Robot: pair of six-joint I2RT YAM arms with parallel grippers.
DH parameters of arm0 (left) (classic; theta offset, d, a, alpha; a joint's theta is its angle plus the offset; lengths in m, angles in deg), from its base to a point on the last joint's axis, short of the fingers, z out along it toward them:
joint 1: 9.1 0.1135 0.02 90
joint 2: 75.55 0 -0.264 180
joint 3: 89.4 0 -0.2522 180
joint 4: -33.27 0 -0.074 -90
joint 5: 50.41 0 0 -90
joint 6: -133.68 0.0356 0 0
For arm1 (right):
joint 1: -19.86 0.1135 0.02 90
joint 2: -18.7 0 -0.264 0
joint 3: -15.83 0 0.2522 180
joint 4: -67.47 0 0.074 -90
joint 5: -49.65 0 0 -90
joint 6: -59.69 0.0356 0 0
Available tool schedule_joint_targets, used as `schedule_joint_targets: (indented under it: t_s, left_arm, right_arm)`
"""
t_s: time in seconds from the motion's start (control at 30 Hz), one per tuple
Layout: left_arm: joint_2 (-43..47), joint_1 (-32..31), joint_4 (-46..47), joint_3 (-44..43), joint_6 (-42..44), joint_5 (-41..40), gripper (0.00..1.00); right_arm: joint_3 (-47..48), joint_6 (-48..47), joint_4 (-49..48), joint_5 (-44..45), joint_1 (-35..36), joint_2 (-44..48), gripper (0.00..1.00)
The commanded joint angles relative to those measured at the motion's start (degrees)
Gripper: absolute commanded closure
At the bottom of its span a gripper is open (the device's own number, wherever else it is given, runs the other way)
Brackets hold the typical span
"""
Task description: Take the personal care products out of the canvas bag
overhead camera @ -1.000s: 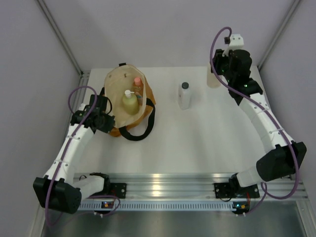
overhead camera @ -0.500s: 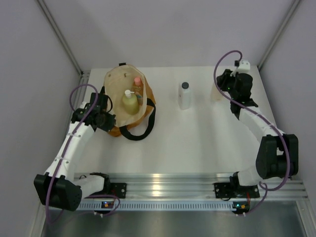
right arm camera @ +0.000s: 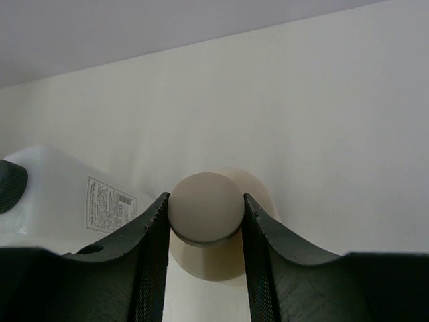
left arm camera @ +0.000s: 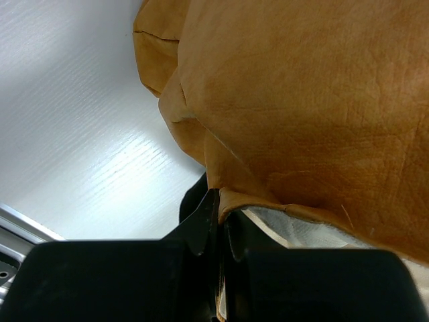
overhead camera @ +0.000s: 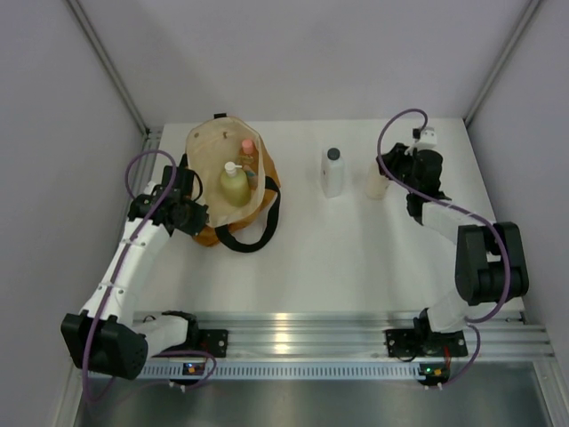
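While the left gripper (left arm camera: 218, 215) is pinched tight on the rim of the canvas bag (overhead camera: 209, 151), the right gripper (right arm camera: 204, 209) is narrowed onto the round cap of the beige bottle (overhead camera: 377, 181), one finger on each side.

Surface: white table (overhead camera: 356, 258), matt, with a faint ribbed grain in the left wrist view. An aluminium rail (overhead camera: 293, 327) runs along its near edge and carries both arm bases.

Room: plain grey-lilac walls (overhead camera: 293, 53) on three sides. Slim metal posts (overhead camera: 107, 62) slant up from the far corners.

Bag: at the far left of the table, mouth open upward, cream lining showing, black strap (overhead camera: 253, 233) looped on the table toward the near side. Inside it are the yellow-green pump bottle (overhead camera: 234, 185) and, behind it, the orange-pink bottle (overhead camera: 248, 153), both upright.

Out of the bag: the white bottle with dark cap (overhead camera: 332, 173) stands upright at far centre. The beige bottle is upright just to its right, apart from it. Whether its base rests on the table, I cannot tell.
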Motion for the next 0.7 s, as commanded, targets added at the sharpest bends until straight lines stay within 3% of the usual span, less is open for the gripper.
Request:
schedule_joint_targets:
  t_s: [0.0, 0.23, 0.33, 0.47, 0.67]
  left_arm:
    - [-0.5, 0.1, 2.3, -0.7, 0.1, 1.2, 1.0]
    - [0.0, 0.0, 2.3, 0.2, -0.3, 1.4, 1.0]
    - [0.1, 0.1, 2.3, 0.2, -0.3, 1.5, 1.0]
    - [0.3, 0.1, 2.3, 0.3, -0.3, 1.4, 1.0]
    - [0.1, 0.1, 2.7, 0.4, -0.3, 1.8, 1.0]
  right_arm:
    - [0.6, 0.7, -14.8, -2.7, -0.2, 0.7, 1.0]
    - [-1.2, -2.2, -11.9, -1.6, -0.2, -0.8, 1.0]
    - [-2.1, -2.8, -11.7, -1.9, -0.2, -1.1, 0.9]
    - [-3.5, -4.0, -12.1, -2.0, 0.7, -0.3, 0.64]
    - [-2.4, -4.5, -9.1, -2.0, 1.5, 0.9, 0.44]
